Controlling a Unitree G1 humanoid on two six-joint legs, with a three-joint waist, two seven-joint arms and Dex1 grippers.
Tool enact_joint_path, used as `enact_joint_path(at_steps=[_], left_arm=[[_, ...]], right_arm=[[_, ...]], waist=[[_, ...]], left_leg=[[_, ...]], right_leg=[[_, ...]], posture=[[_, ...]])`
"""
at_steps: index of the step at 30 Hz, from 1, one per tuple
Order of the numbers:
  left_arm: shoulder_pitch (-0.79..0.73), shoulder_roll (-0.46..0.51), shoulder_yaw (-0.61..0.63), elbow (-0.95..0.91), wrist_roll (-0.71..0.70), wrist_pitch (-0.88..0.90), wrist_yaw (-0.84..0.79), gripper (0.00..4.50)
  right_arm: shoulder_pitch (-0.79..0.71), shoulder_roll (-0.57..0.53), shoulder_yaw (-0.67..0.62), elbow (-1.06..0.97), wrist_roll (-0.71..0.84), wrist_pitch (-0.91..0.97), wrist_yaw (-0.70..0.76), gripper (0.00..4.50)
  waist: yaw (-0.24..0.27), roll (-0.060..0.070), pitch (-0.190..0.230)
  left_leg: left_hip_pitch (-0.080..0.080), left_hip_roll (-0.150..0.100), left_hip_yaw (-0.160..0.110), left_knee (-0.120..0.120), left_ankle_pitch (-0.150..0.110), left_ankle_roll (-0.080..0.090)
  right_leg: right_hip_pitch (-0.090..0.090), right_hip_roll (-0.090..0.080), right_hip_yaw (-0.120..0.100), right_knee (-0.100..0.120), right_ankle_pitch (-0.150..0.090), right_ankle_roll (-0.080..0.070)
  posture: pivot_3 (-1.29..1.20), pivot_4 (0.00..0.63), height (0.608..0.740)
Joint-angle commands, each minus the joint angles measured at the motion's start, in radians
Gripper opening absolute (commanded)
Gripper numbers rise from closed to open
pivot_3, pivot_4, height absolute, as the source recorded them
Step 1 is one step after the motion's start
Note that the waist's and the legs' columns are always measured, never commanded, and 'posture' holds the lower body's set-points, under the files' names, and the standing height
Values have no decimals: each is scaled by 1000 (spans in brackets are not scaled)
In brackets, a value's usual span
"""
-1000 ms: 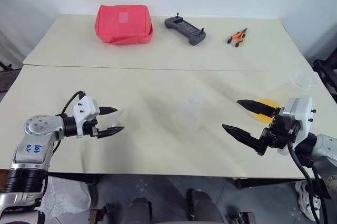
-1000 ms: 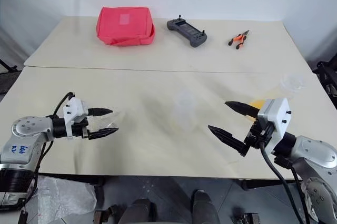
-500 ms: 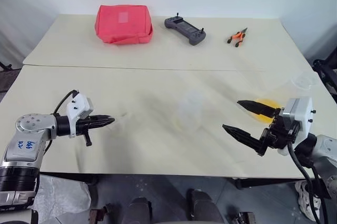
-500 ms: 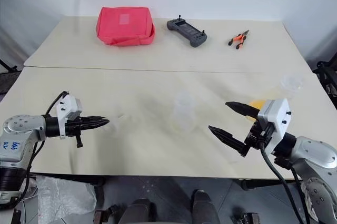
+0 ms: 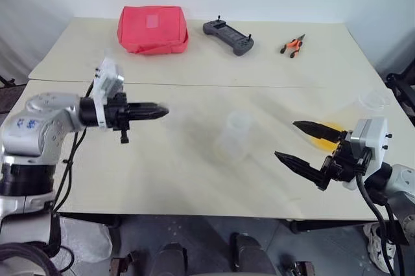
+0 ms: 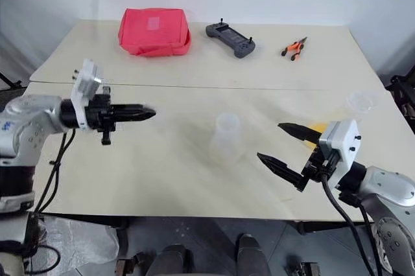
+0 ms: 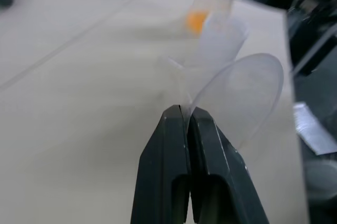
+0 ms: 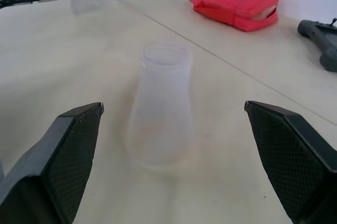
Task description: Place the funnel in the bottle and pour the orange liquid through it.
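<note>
**Mia:** Up went the left gripper [image 5: 162, 111]! A moment ago it sat low by the near edge of the cream table [image 5: 194, 56] with its fingers apart. Now they are squeezed tight together and it floats higher, nearer the middle.

**Ben:** What is it holding?

**Mia:** The little see-through plastic funnel [image 7: 239, 95]. From the left wrist you can see the black fingers [image 7: 210, 150] pinching its thin rim, and the round mouth sticks out past the tips.

**Ben:** What else is around, going left to right?

**Mia:** At the back lies a soft red zip pouch [image 5: 152, 29]. Next comes a dark grey hand controller [image 5: 228, 36], then small orange-handled pliers [image 5: 292, 45]. They are all far from the arms, so nothing blocks the way.

**Ben:** And the bottle?

**Mia:** The cloudy clear plastic bottle [image 5: 233, 137] stands up straight in the middle of the table, between the two grippers. It is fat at the bottom with a slimmer neck, and its top is open. It looks the same as before.

**Ben:** And on the right?

**Mia:** The right gripper [image 5: 299, 140] hangs with its two fingers spread wide, holding nothing. It has not moved. Just behind it is the bright orange liquid [image 5: 326, 129] in a clear container, and the container's open top [image 5: 374, 100] is by the right edge.
</note>
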Motion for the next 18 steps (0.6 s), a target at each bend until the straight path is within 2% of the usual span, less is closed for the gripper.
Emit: enact_joint_path(at_steps=[1, 6, 9, 14, 18], left_arm=[[-112, -35, 3, 57, -33, 60, 18, 63], [-329, -123, -24, 230, -31, 186, 56, 63], [-421, -140, -57, 299, -34, 271, 35, 63], [-563, -145, -187, 397, -4, 400, -45, 63], [-636, -135, -293, 461, 27, 427, -145, 63]], right_arm=[[-6, -4, -25, -17, 8, -13, -4, 4500], [2, -13, -39, -23, 7, -17, 5, 4500], [1, -17, -46, -25, 5, -26, 18, 4500], [4, -7, -41, -29, -12, -35, 6, 4500], [21, 8, -32, -41, -24, -46, -9, 4500]], waist=[[-1, 0, 0], [1, 0, 0], [-1, 0, 0], [-2, 0, 0], [-2, 0, 1]], left_leg=[[0, 0, 0, 0, 1, -1], [0, 0, 0, 1, 1, -2], [0, 0, 0, 1, 1, -2], [0, -1, 0, 0, 1, -2], [0, -1, 0, 0, 1, -2]], right_leg=[[0, 0, 0, 0, 0, 0], [0, 0, 0, 0, 0, 0], [0, 0, 0, -1, 0, 0], [0, 0, 0, -1, 0, 0], [0, 0, 0, -1, 0, 0]], posture=[[0, 150, 740], [0, 150, 740], [0, 150, 740], [0, 150, 740], [0, 150, 740]])
